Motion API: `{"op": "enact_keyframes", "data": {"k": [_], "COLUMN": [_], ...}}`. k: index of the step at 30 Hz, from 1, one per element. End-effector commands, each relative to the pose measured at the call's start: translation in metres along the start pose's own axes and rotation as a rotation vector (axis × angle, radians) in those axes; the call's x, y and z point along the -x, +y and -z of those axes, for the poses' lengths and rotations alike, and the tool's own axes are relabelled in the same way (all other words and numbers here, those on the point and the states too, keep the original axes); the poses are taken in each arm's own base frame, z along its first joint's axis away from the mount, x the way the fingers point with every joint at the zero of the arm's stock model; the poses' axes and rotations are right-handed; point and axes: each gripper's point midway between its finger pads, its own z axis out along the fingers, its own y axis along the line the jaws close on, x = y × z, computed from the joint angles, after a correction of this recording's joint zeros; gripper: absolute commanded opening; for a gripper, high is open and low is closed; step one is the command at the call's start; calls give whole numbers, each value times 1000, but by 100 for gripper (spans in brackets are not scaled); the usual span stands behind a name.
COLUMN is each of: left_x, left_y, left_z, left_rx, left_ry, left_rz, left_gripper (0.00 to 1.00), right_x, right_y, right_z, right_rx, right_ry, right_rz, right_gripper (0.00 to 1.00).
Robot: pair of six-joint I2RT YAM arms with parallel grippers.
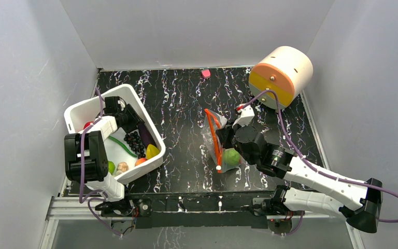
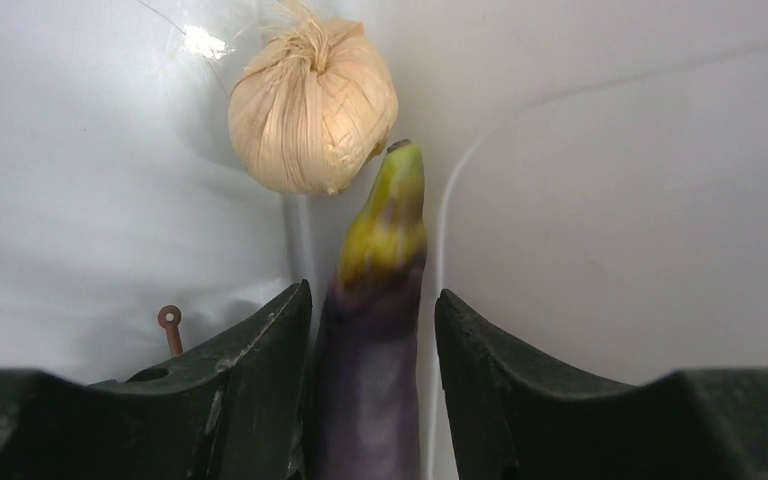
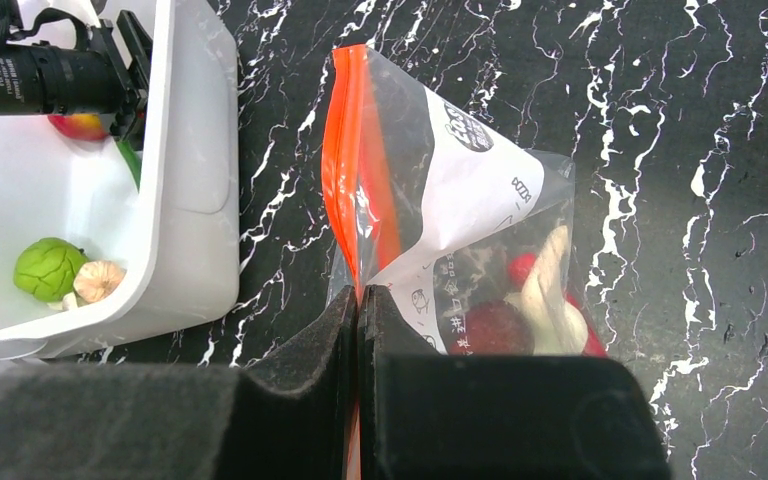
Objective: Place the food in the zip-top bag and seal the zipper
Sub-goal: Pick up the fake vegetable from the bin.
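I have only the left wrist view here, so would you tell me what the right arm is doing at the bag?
Observer: The right gripper is shut on the orange-red zipper edge of the zip-top bag, which sits on the table to the right of the white tub.
Operator: Thank you. Is any food inside the bag?
Observer: Yes, a green round fruit shows through the clear plastic near its bottom.
Operator: And where in the tub is the eggplant I am looking at?
Observer: It lies beside the black grapes, along the tub wall nearest the bag.
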Motion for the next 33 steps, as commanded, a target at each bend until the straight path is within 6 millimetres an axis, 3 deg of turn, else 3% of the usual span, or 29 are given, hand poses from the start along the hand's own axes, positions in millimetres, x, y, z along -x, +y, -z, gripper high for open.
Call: {"op": "enact_keyframes", "data": {"k": [1,7,12,25,33], "left_x": [9,8,10,32,54], "left_y": [-3,4,8,8,-5], "left_z": [-2,2,14,75,129], "left_rx": [-6,39,76,155,142], "left_ry": [-5,1,-7,-153,-302], "left_rz": [-10,-22,-33,-76,-139], "left_gripper": [45,25,17,12,11], "right_x": [26,27,29,27,28], "right_y": [13,13,14,25,36], "right_z": [5,7,9,4,2], "right_rx": [45,50,54,84,114], "right_ry": [-75,-74,-77,-53,-39], "right_rz": [-50,-55,-69,-108,-136], "right_gripper": [0,0,0,0,0]}}
